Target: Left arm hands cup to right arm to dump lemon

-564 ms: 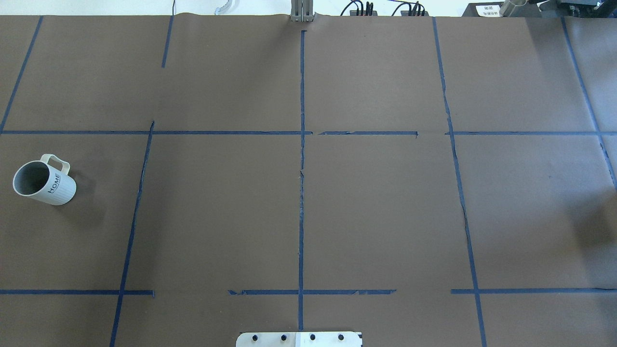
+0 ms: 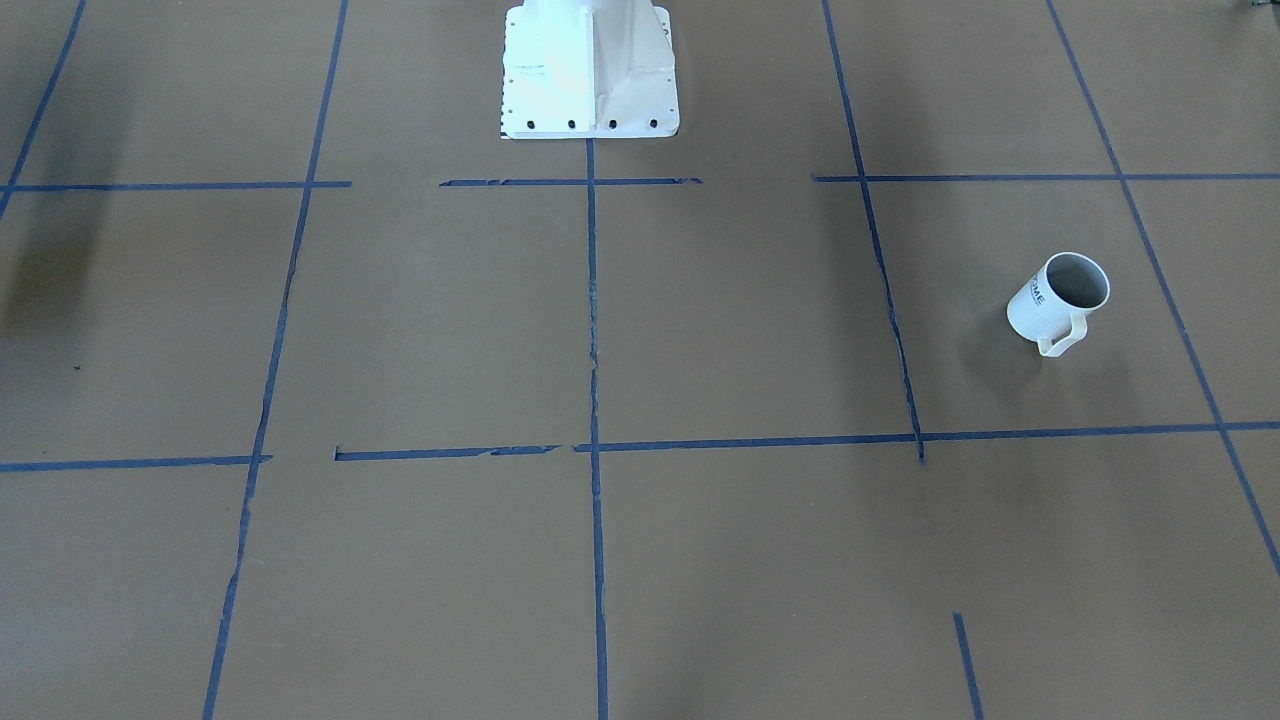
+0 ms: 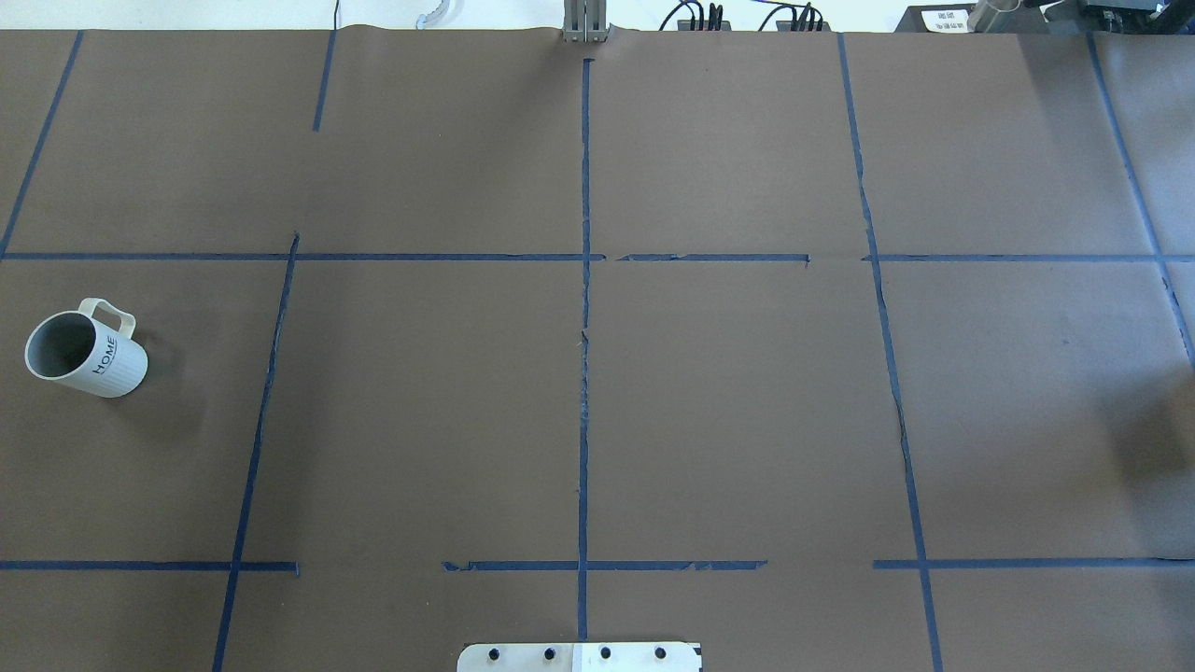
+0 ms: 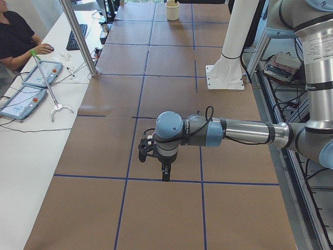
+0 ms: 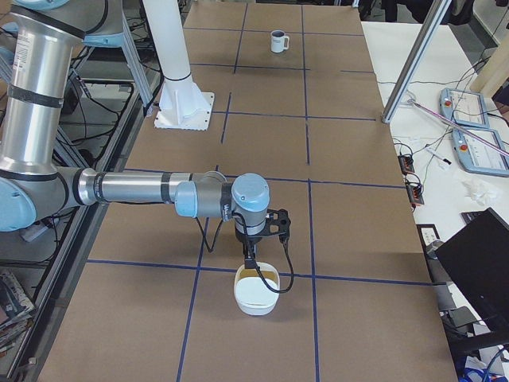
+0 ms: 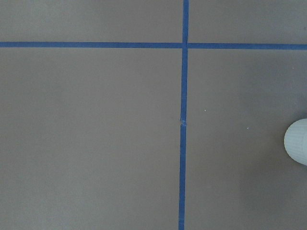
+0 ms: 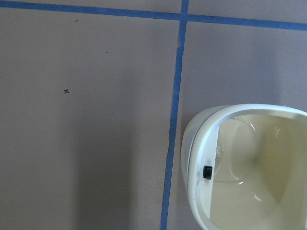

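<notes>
We see a table [image 2: 420, 320] covered in brown paper, marked into squares by blue tape lines [image 2: 592, 300]. A white pedestal [image 2: 590, 70] stands on one edge. Across from the pedestal runs a white desk [image 4: 31, 156] with a keyboard [image 4: 76, 36], where a person [image 4: 15, 39] sits.

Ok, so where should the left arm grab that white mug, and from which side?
Probably the rim: come straight down and pinch the wall of the cup on the side opposite its handle. It stands upright with its mouth open, and the handle points away from the robot's base, so that near wall is free.
</notes>
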Robot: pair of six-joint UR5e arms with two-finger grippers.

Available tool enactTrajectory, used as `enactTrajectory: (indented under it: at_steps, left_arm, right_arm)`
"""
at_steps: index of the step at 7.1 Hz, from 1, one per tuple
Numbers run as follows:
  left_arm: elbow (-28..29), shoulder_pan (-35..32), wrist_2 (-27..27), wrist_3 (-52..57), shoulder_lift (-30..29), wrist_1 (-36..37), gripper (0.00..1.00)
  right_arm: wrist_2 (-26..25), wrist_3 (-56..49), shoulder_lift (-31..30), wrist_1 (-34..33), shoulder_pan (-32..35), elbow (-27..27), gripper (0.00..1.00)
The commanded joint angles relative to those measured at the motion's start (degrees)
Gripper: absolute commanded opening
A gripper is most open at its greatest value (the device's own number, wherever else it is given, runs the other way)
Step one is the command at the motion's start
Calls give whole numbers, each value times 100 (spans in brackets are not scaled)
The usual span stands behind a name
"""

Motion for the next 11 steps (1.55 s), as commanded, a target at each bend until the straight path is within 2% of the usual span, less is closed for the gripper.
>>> enactTrajectory:
  at_steps: [1,6,8,9,11]
  left_arm:
    - [-14,12,-1,27,32,-23,100]
    - [12,126,-141,2,32,-393,100]
    - [30,381,-378,-8,-47,-462,100]
    - [47,643,-370,-321,-64,-759,100]
    - [82,1371,-326,-1968,-73,-1898,100]
  right_arm:
    - [3,-8,-1,10,0,7,100]
    - [3,-17,-1,80,0,51,100]
    - [3,18,-1,160,-9,33,100]
    - [3,10,-1,160,-9,42,100]
    - [73,1,8,186,-17,42,100]
